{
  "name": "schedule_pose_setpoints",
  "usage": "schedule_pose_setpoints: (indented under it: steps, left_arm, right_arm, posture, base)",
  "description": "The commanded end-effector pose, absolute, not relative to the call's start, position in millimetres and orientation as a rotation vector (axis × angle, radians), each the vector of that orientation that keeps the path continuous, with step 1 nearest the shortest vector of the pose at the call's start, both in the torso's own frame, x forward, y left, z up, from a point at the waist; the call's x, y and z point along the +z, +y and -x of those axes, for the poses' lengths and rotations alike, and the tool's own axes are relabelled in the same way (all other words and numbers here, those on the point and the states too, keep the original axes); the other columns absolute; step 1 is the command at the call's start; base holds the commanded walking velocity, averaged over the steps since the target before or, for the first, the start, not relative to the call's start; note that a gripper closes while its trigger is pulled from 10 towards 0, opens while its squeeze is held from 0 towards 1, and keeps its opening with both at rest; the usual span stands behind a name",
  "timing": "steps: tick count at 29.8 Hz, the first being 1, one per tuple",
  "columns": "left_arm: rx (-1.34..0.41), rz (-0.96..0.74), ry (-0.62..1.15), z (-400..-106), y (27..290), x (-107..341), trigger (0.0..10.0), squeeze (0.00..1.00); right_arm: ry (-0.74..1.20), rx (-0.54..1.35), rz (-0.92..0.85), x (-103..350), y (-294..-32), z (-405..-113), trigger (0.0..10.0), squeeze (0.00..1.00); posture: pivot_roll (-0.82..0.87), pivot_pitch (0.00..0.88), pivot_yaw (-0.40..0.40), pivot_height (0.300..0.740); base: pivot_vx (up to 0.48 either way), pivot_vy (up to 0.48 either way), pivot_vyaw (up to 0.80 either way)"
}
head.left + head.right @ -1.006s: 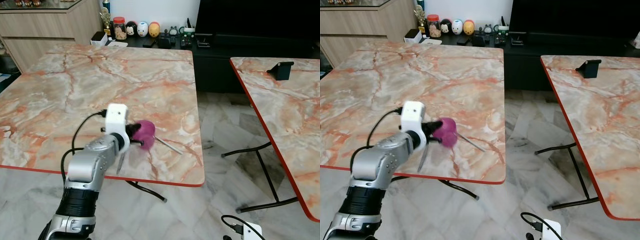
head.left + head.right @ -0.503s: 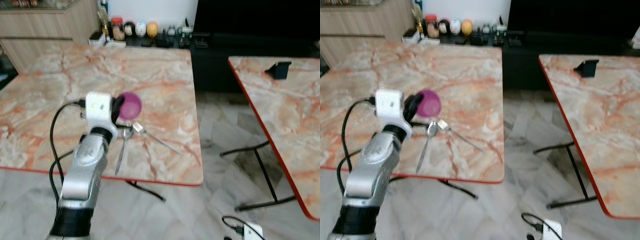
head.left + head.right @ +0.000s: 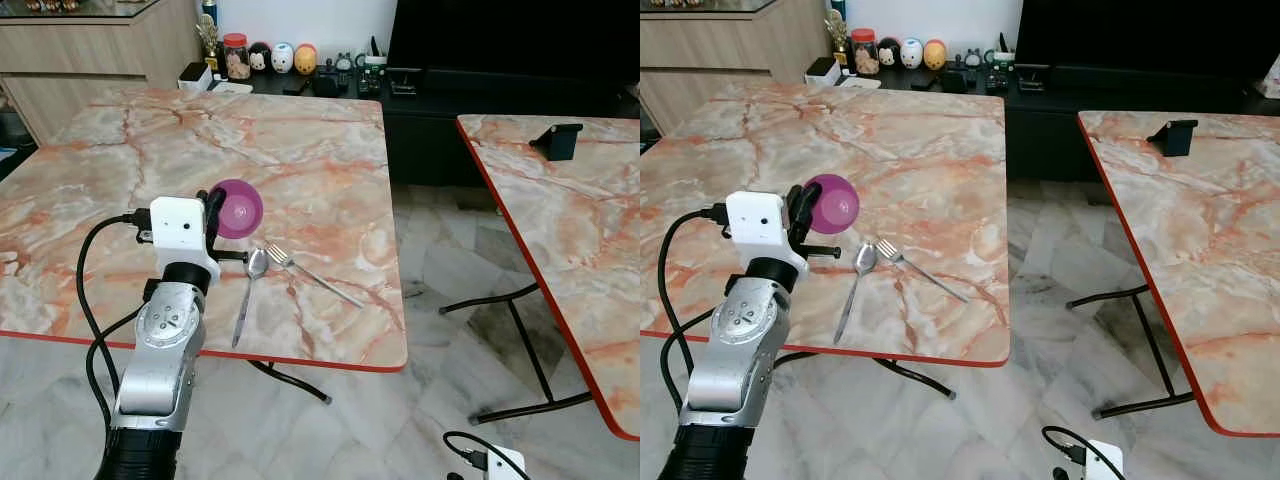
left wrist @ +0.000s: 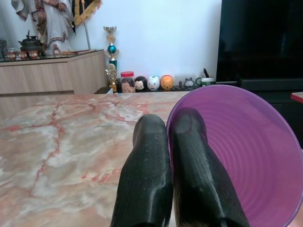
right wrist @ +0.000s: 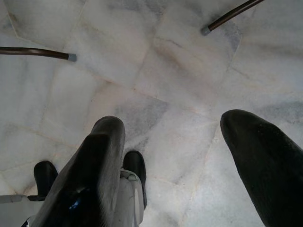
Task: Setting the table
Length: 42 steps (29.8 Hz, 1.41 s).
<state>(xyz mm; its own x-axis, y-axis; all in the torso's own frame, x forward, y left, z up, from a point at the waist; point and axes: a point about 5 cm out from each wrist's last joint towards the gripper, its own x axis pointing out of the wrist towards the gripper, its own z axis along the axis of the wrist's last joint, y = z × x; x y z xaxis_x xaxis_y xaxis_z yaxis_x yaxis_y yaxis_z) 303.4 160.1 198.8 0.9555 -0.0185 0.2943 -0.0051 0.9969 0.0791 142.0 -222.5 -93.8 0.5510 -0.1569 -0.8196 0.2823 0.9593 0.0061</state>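
My left gripper (image 3: 216,208) is shut on the rim of a purple plastic bowl (image 3: 240,208), holding it tipped on its side above the near marble table (image 3: 130,180). In the left wrist view one finger (image 4: 196,175) sits inside the purple bowl (image 4: 246,156) and the other outside its rim. A metal spoon (image 3: 248,290) and a metal fork (image 3: 310,275) lie on the table just right of the gripper, near the front edge. My right gripper (image 5: 177,161) hangs open over the floor.
A second marble table (image 3: 560,200) stands to the right across a gap of tiled floor (image 3: 450,260). A dark phone stand (image 3: 560,140) sits on it. A jar and small figurines (image 3: 270,58) line a low black cabinet behind; a wooden sideboard (image 3: 90,50) is far left.
The left gripper has lifted the purple bowl off the table and swung it left and back, uncovering the spoon and fork lying on the table. The camera also shook and shifted slightly.
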Motion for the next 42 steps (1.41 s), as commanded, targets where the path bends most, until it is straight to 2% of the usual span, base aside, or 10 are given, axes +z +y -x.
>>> schedule_pose_setpoints:
  steps: [1, 42]
  left_arm:
    - [0.006, -0.089, -0.312, -302.0, 161.6, 200.4, 10.0, 0.0]
    - [0.02, -0.141, -0.36, -303.4, 162.3, 206.7, 10.0, 0.0]
  right_arm:
    - [0.962, -0.263, -0.133, -94.1, -225.3, -139.8, 10.0, 0.0]
    - [0.943, -0.267, -0.141, -92.2, -225.7, -144.2, 10.0, 0.0]
  posture:
    - [0.12, 0.0, -0.055, 0.74]
    - [0.12, 0.0, -0.056, 0.74]
  base:
    - [0.0, 0.0, 0.0]
    - [0.0, 0.0, 0.0]
